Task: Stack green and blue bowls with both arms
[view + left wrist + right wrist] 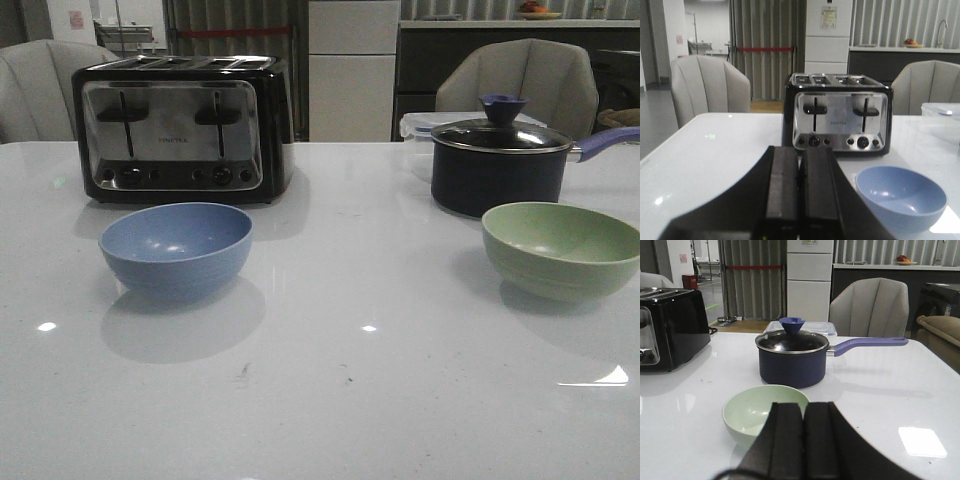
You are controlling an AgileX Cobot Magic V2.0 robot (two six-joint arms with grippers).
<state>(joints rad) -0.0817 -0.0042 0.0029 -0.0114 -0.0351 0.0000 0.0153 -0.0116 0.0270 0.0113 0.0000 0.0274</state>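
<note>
The blue bowl (176,248) sits before the toaster (180,128), the green bowl (562,248) near the saucepan (500,165), well apart. Both the left end effector (799,187) and right end effector (803,440) are pressed closed, empty. Each should be opened wide before a rim is approached.

green bowl: pale sage-green round matte bowl (562,248), right rim cut by front view edge; near side hidden behind right gripper (803,440) in right wrist view
saucepan handle: blue handle (605,143) of dark lidded saucepan, tip cut off in front view
toaster: black-and-chrome four-slot toaster (671,327), left part cut off in right wrist view
container: clear lidded plastic box (420,126), mostly hidden behind saucepan
toaster lettering: too small to read
</note>
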